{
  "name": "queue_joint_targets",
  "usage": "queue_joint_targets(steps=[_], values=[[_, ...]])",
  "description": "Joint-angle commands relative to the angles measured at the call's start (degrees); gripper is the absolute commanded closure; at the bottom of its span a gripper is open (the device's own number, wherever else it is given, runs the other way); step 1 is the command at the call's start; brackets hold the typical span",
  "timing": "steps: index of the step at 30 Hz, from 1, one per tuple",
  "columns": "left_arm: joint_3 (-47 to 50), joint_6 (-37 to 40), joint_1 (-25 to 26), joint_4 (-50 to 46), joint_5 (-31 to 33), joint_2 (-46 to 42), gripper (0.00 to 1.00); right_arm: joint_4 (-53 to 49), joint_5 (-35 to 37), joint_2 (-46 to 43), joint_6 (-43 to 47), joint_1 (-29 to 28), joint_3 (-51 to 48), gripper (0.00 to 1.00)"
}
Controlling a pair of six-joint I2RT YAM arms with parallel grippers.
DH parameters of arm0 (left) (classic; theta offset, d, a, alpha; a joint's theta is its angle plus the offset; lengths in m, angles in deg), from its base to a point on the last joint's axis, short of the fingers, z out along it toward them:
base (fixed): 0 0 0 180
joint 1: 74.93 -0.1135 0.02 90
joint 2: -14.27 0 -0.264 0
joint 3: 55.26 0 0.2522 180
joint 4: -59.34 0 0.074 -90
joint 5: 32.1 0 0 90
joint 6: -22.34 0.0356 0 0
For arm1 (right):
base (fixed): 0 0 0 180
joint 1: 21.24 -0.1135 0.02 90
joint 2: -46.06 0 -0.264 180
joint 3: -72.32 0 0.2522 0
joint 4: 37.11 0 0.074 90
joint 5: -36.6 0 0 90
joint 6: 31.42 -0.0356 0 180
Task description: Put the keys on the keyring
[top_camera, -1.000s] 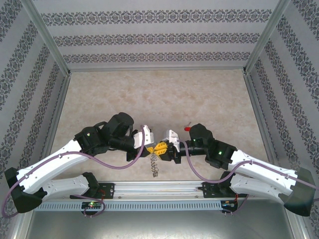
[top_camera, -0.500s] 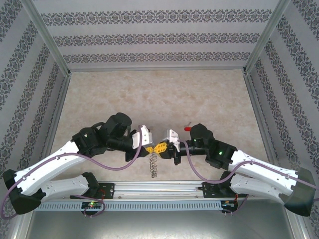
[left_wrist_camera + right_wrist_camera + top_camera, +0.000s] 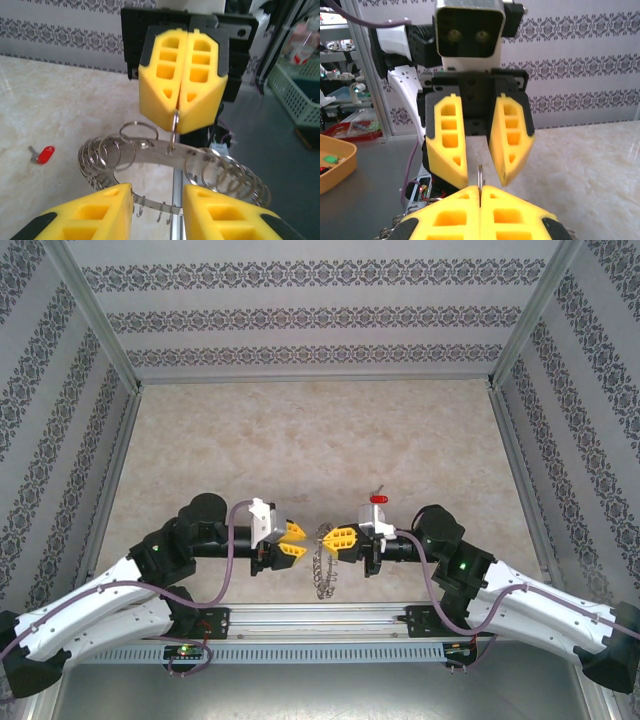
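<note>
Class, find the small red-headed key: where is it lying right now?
In the top view, the small red-headed, silver-bladed key lies on the beige marbled table, right of centre, just beyond the right gripper holding the wreath-like metal keyring.

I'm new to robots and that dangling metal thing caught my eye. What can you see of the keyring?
The keyring is a curved strip of shiny grey metal strung with many thin wire loops, with small hooks along its lower edge. It hangs in the air, pinched by one loop in the shut jaws of the right gripper. Nothing else seems to touch it.
</note>
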Motion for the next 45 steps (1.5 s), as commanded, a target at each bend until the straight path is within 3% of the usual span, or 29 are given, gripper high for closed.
queue_joint_targets(steps=[1, 16, 28, 32, 45], values=[[0.93, -6.5, 0.46, 15.64, -3.66, 1.32, 0.69, 11.61, -1.3, -0.33, -3.78, -0.19, -2.04, 1.0], [2.9, -9.85, 0.5, 23.59, -5.67, 2.93, 0.76, 28.06, 1.77, 0.56, -9.17, -0.19, -6.66, 1.0], [3.05, -9.8, 0.54, 25.57, -6.24, 4.43, 0.77, 31.02, 2.04, 1.72, -9.96, -0.2, -8.93, 1.0], [2.93, -10.39, 0.54, 26.61, -7.25, 5.17, 0.83, 32.56, 2.11, 2.67, -10.32, -0.2, -9.31, 1.0], [3.4, -9.89, 0.54, 24.89, -6.78, 4.42, 0.83, 33.6, 2.38, 1.06, -10.39, -0.2, -9.7, 1.0]])
